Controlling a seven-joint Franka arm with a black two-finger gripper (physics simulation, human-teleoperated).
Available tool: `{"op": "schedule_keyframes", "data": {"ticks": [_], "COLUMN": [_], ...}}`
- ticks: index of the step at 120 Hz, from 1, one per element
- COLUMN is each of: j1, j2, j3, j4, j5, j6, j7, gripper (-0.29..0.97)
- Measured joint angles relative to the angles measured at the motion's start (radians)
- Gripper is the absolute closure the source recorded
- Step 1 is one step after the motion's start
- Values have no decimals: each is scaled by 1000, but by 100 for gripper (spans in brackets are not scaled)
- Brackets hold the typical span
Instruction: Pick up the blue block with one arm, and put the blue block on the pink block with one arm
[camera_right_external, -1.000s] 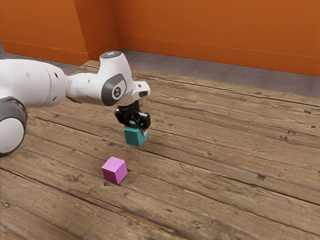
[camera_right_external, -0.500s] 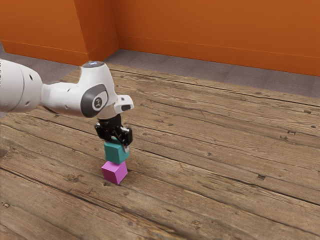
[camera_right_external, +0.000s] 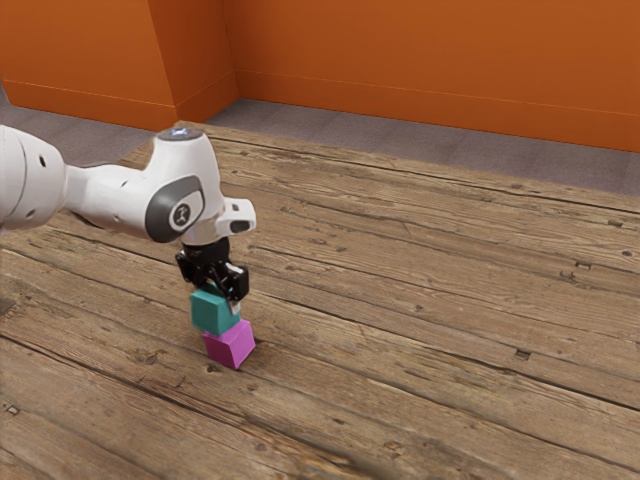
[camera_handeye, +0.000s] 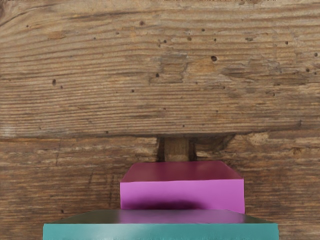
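The teal-blue block (camera_right_external: 214, 312) is held by my black gripper (camera_right_external: 214, 296), whose fingers press it from two sides. It hangs just over the pink block (camera_right_external: 231, 345), offset toward the exterior view's left, so it overlaps only the pink block's left part. I cannot tell whether the two blocks touch. In the wrist view the teal-blue block (camera_handeye: 160, 230) is the wide band under my hand, and the pink block (camera_handeye: 182, 187) shows past its edge on the wooden boards.
The wooden plank table (camera_right_external: 450, 300) stretches wide toward the exterior view's right. Orange walls (camera_right_external: 420, 50) and a grey floor strip (camera_right_external: 400, 135) lie behind the table's far edge.
My arm has carried the teal-blue block down and toward the exterior view's left, from beside the pink block to just over it, now shifted slightly past its left side.
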Motion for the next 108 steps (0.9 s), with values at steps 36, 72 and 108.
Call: {"op": "schedule_keyframes", "data": {"ticks": [36, 72, 108], "j1": [-9, -17, -5], "j2": [30, -70, -155], "j3": [-1, 0, 67], "j4": [26, 75, 462], "j5": [5, 22, 117], "j6": [-1, -12, -320], "j7": [6, 10, 12], "gripper": [10, 3, 1]}}
